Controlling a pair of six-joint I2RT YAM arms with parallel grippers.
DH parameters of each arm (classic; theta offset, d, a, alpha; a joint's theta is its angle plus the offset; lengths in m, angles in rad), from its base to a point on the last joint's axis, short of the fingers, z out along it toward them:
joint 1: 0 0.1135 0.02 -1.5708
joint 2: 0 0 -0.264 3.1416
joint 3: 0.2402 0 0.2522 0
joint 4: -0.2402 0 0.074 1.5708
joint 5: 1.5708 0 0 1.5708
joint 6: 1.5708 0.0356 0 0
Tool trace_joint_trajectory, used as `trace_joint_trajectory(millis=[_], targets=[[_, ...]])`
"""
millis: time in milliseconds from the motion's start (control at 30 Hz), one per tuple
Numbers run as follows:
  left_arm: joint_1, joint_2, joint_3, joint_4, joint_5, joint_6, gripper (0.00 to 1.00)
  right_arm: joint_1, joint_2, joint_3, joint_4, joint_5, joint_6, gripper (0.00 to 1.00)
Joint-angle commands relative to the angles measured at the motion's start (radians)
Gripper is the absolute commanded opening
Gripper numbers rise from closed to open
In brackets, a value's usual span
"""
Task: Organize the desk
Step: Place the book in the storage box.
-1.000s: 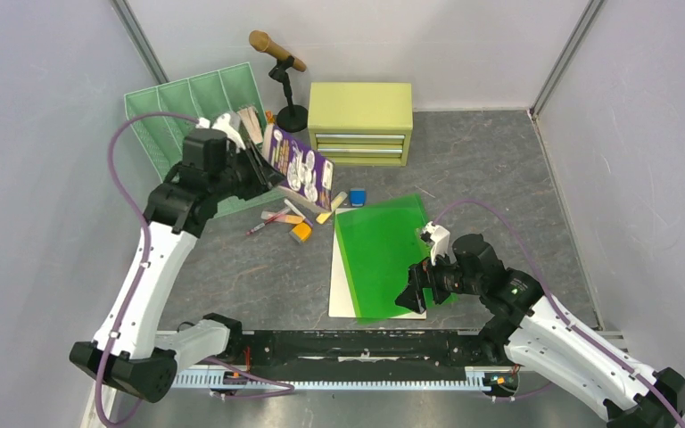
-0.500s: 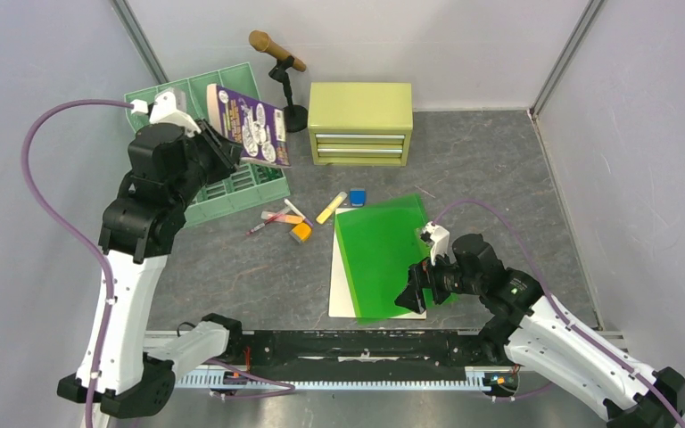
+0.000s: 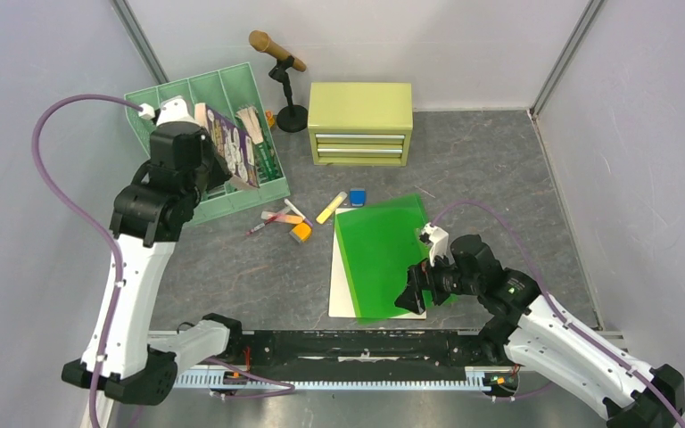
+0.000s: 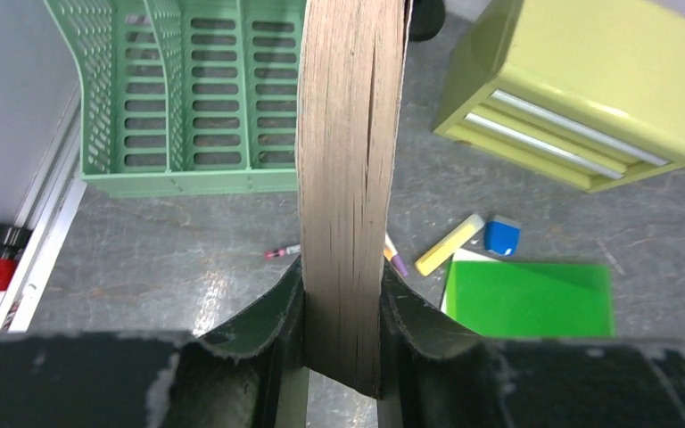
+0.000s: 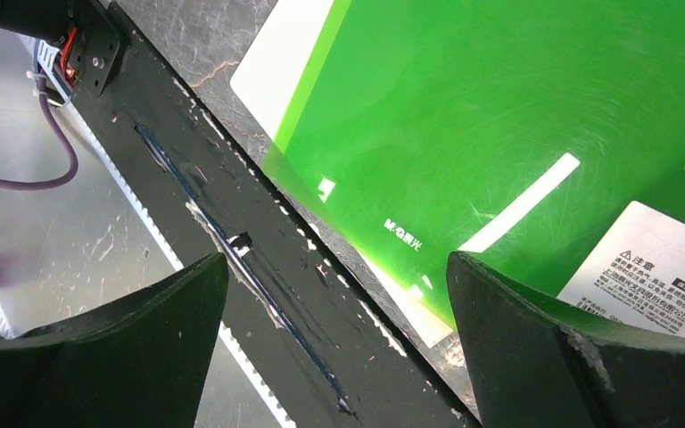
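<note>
Left gripper [image 4: 343,299] clamps a thick book [image 4: 350,134] edge-on, held above the green slotted tray [image 4: 187,98] at far left. Right gripper [image 5: 334,267] has its jaws wide apart and empty, over the near edge of the green folder [image 5: 482,116]. Grey desk [image 3: 491,169] spans the floor between the walls.

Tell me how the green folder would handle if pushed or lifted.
Thin and glossy, the green folder probably flexes if lifted by an edge. Flat on the desk, it likely slides easily over the white sheet.
</note>
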State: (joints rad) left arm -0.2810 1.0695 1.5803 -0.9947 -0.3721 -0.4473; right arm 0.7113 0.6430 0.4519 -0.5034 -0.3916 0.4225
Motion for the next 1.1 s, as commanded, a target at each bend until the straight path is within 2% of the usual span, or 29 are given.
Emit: trace_joint_trajectory(millis=[0, 567, 1067], targets=[[0.003, 0.041, 0.020, 0.016, -0.054, 0.031, 0.03, -0.003, 0.014, 0.003, 0.034, -0.012, -0.002, 0.98], [0.008, 0.136, -0.060, 0.052, -0.088, 0.075, 0.02, -0.002, 0.014, -0.013, 0.026, 0.035, -0.007, 0.98], [0.013, 0.240, -0.002, 0.132, -0.078, 0.092, 0.02, -0.003, 0.060, -0.012, 0.071, 0.021, 0.016, 0.98]])
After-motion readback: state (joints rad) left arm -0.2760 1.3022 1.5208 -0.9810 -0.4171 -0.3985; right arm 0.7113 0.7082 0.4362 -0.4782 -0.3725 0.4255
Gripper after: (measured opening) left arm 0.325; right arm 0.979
